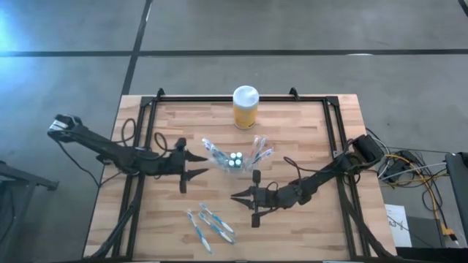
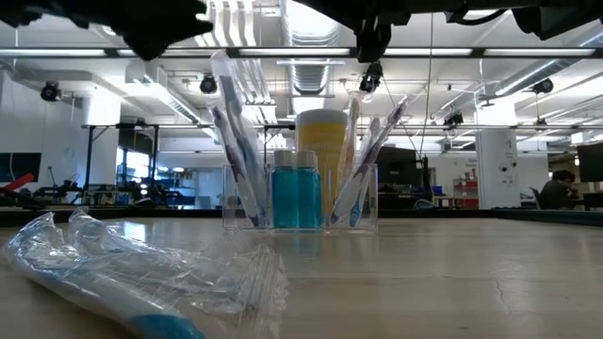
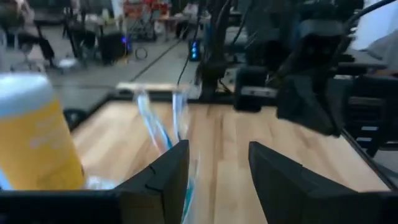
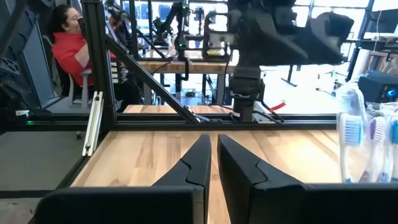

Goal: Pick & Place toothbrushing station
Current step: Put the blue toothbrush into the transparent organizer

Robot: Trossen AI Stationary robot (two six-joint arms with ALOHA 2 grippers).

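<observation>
1. Three wrapped toothbrushes [image 1: 210, 226] lie loose on the near part of the table [image 1: 307, 226], apart from the holder; judged as stock not yet loaded. In the low view one clear wrapper [image 2: 141, 273] with a blue-ended brush fills the foreground
2. Right gripper [image 1: 235, 196] hovers just nearer than the holder, pointing toward the table's left side, fingers almost touching and nothing between them; it looks parked while the other arm works
3. Left gripper [image 1: 202, 166] sits just beside the holder's left side, fingers [image 3: 163, 180] parted with a clear gap and nothing clamped. A wrapped brush stands beyond the gap in its wrist view, so I judge it has let go there, or is lining up
4. Clear toothbrush holder [image 1: 234, 159] stands upright mid-table. Inside: four blue white-capped tubes [image 2: 296, 193] two by two in the centre, wrapped brushes [image 2: 236, 141] leaning outward on its left side and more [image 2: 367, 160] on its right. Brushes fan out because they rest against the rim
5. Yellow jar [image 1: 245, 107] with white lid stands upright beyond the holder, near the far edge, well apart from both grippers
</observation>
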